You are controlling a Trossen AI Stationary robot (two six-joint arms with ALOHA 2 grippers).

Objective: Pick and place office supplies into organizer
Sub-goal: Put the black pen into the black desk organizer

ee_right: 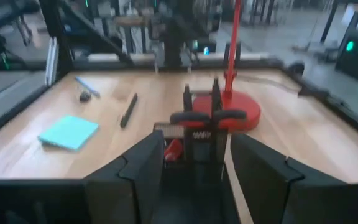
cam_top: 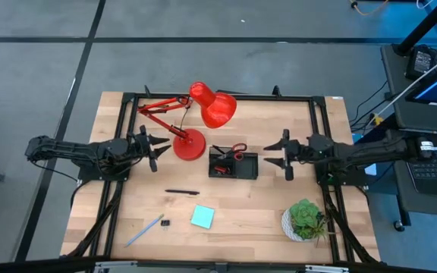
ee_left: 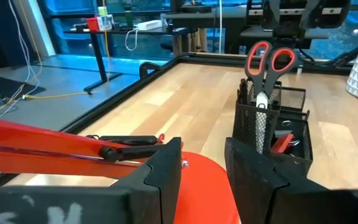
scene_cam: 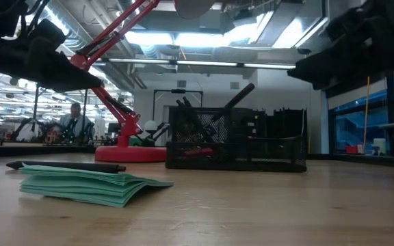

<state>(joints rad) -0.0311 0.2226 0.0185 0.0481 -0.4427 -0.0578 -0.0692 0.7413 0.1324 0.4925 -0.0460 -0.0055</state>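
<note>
Organizer [cam_top: 234, 164] sits mid-frame in the high view, just right of the lamp [cam_top: 190, 143] base. Scissors [cam_top: 237, 149] stand in it with red handles up, plus a small red piece, possibly a clip, hard to tell. Left gripper [cam_top: 155, 145] hovers left of the lamp base, fingers spread, holding nothing. Right gripper [cam_top: 275, 156] hovers just right of the organizer, fingers also apart, empty. Loose on the table in the lower part of the frame: black pen [cam_top: 181, 192], teal pad [cam_top: 202, 218], blue pen [cam_top: 144, 230], tiny black clip [cam_top: 165, 224]. Plant [cam_top: 306, 218] at lower right
</note>
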